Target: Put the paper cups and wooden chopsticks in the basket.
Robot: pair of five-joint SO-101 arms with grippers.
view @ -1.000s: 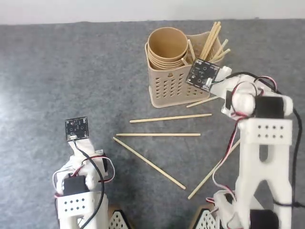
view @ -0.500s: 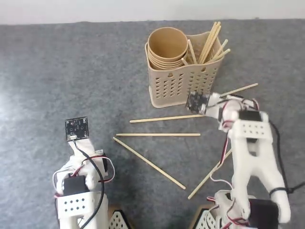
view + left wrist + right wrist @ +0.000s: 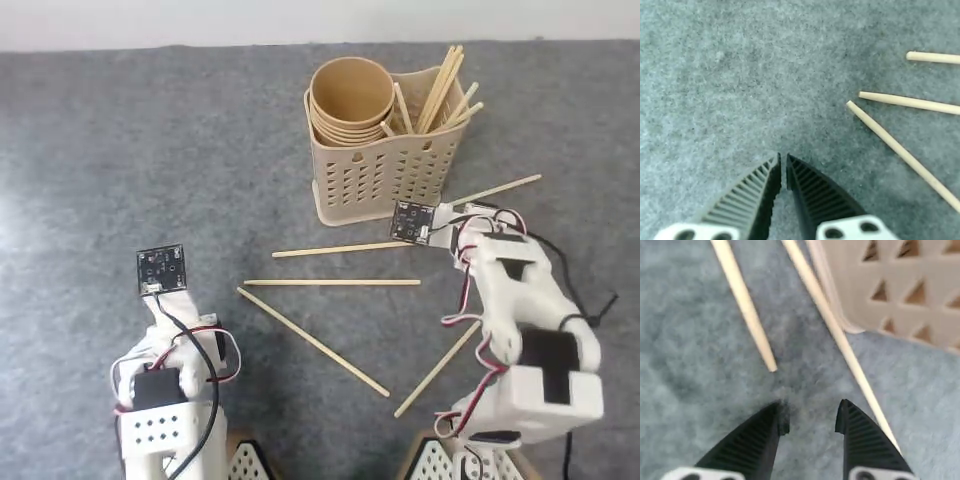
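Right gripper (image 3: 811,417) low, basket (image 3: 900,295) just ahead, jaws half open, empty. Prob. lining up on the chopstick (image 3: 840,342) beside one finger. Left gripper (image 3: 782,167) closed to a slit, empty. Paper cups (image 3: 350,95) stacked in basket.

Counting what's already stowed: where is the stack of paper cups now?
In the high view the stack of paper cups stands inside the basket, at its left end, beside upright wooden chopsticks.

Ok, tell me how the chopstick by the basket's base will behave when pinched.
Probably stiff: the chopstick runs dead straight. Thin and seemingly round, it may roll on the carpet or slip from the open right gripper. Likely light, yet gripped near one end it could tilt.
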